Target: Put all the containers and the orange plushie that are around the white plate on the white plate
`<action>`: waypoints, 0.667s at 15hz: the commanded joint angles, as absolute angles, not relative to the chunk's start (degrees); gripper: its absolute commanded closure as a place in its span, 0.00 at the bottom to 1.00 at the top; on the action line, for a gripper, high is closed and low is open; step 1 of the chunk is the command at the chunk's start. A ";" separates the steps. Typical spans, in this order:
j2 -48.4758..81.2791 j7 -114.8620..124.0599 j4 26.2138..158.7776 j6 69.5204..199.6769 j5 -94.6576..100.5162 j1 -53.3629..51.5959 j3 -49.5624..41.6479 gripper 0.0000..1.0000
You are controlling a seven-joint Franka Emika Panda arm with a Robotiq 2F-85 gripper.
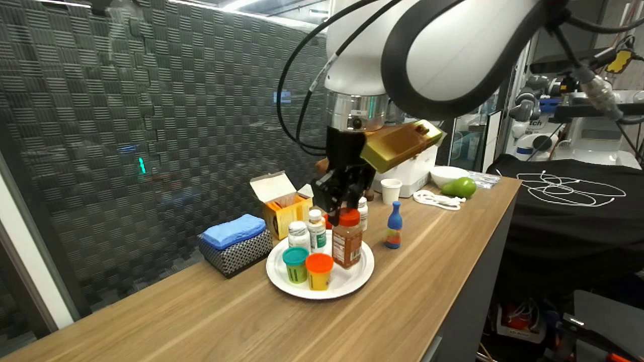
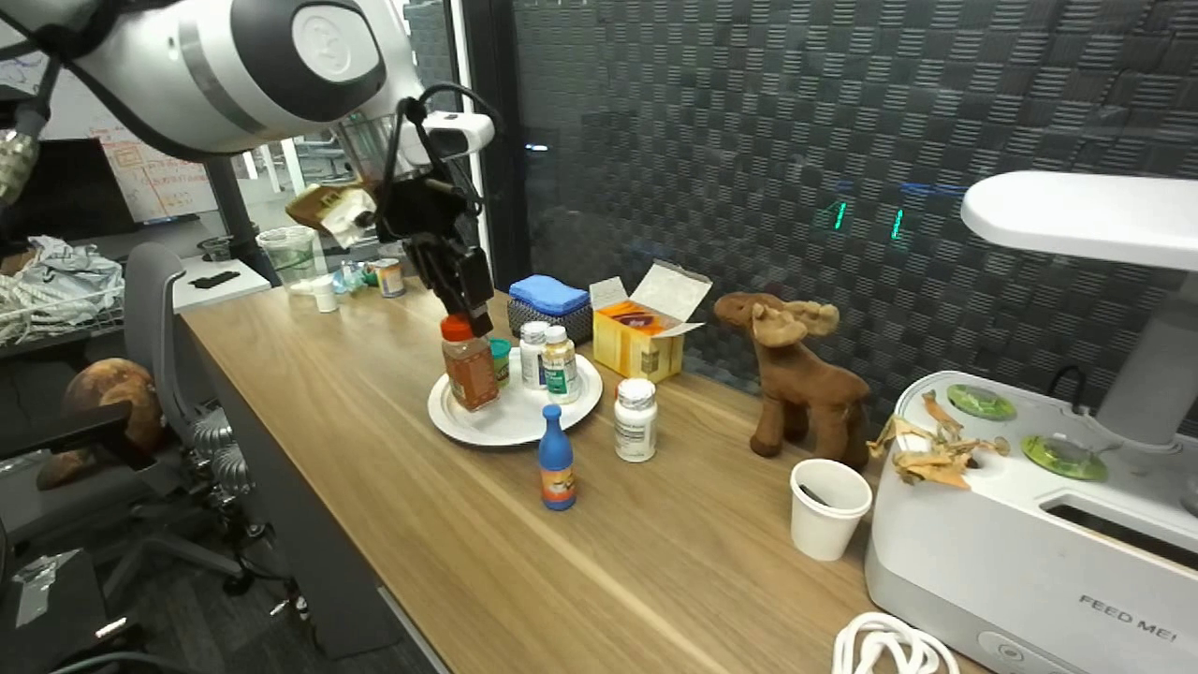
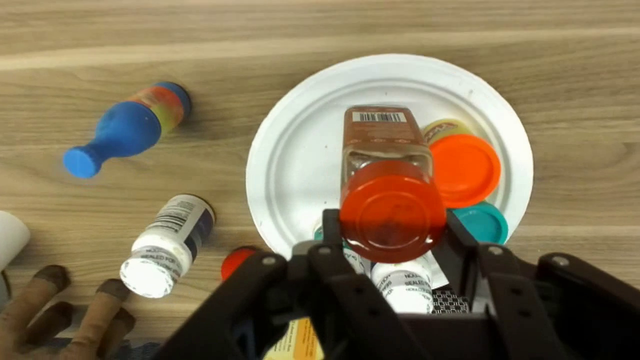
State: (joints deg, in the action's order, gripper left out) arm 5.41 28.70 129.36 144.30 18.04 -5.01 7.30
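The white plate (image 1: pixel 322 295) shows in all views. My gripper (image 3: pixel 392 227) has its fingers against both sides of the red lid of a clear jar of brown powder (image 1: pixel 347 244). The jar is slightly tilted at the plate; whether its base touches is unclear. Also on the plate are an orange-lidded yellow tub (image 1: pixel 319 274), a teal-lidded green tub (image 1: pixel 296 266) and two white bottles (image 1: pixel 299 235) (image 1: pixel 316 231). Off it stand a blue bottle (image 2: pixel 557 463), another white bottle (image 2: pixel 635 421) and a partly hidden red item (image 3: pixel 236 261). I cannot identify an orange plushie.
A patterned box with blue cloth (image 1: pixel 236 236) and an open yellow box (image 2: pixel 639 351) stand behind the plate. A brown moose plushie (image 2: pixel 805 384), a paper cup (image 2: pixel 828 510) and a white appliance (image 2: pixel 1020 534) stand farther along the table. A white cable (image 1: pixel 437 199) lies there too.
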 commanded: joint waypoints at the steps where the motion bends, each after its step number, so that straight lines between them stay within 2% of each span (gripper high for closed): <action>1: 11.00 29.83 122.12 144.15 20.45 -6.77 4.91 0.76; 10: 13.71 23.46 119.00 144.01 15.66 -7.19 2.39 0.76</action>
